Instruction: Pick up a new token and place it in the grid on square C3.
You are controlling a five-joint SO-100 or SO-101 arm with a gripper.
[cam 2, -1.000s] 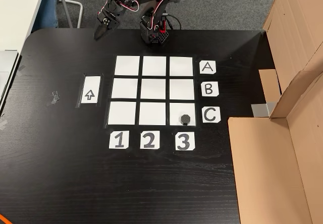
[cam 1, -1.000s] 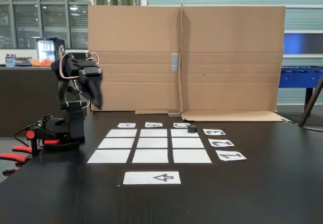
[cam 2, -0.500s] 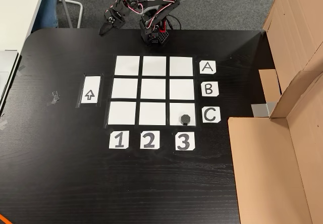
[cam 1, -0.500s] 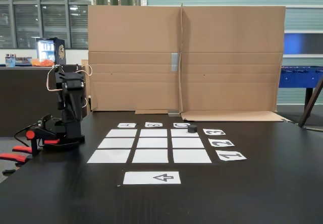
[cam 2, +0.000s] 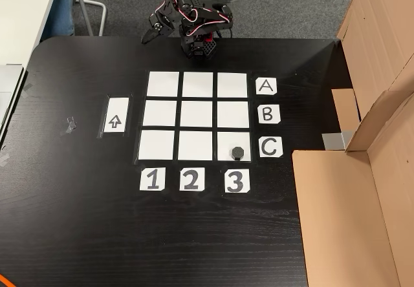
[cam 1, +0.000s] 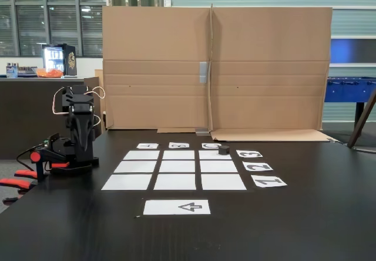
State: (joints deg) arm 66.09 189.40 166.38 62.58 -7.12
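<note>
A small dark token (cam 2: 238, 152) lies on square C3 (cam 2: 226, 141), the corner cell of the white nine-cell grid (cam 2: 197, 116) beside the "C" and "3" labels. From the lower fixed view the token (cam 1: 224, 150) sits on the far right cell (cam 1: 210, 154) of the grid (cam 1: 175, 167). The arm (cam 1: 79, 129) is folded over its base at the table's edge, well away from the grid. My gripper (cam 2: 149, 37) points down off the side of the base, fingers together, with nothing in it.
A white sheet with an arrow (cam 2: 114, 115) lies left of the grid. Letter labels (cam 2: 266, 113) and number labels (cam 2: 190, 180) edge it. Cardboard walls (cam 2: 378, 138) stand at the right. A scrap of tape (cam 2: 69, 125) is stuck on the black table (cam 2: 77, 222).
The arm has pulled back and folded down over its base, the gripper swinging in toward the base. The token has stayed on C3.
</note>
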